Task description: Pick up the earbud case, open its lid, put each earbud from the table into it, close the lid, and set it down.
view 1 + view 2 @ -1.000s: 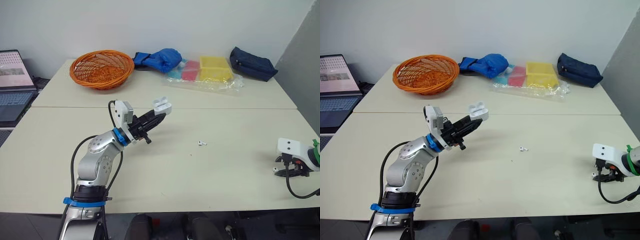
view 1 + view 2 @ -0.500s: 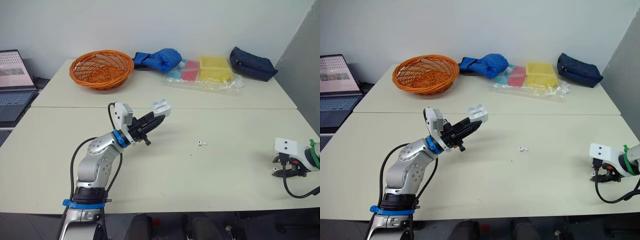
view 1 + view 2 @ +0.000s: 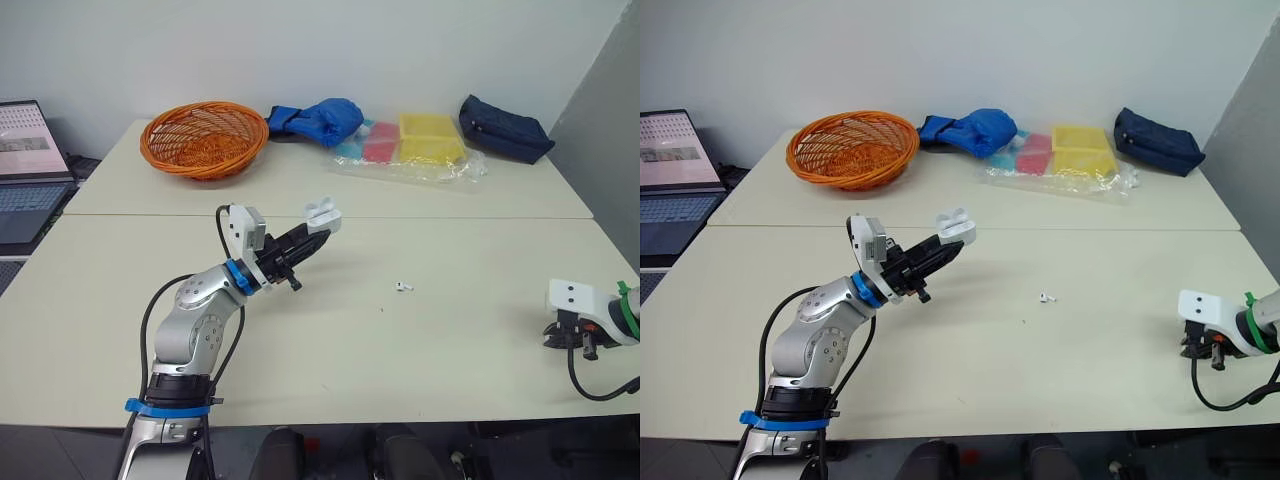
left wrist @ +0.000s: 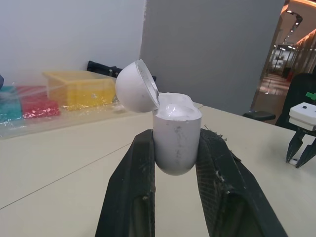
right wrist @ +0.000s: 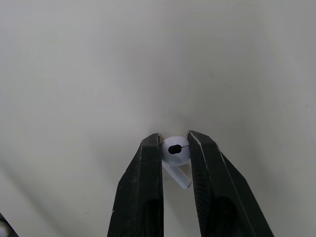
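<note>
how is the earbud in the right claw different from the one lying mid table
The gripped earbud is pinched between the fingers of the right claw; the loose earbud lies free on the table, touched by nothing. The gripped earbud is near the table's right edge; the loose earbud lies nearer the middle, between the arms. Both are white, and neither is in the earbud case yet.
</note>
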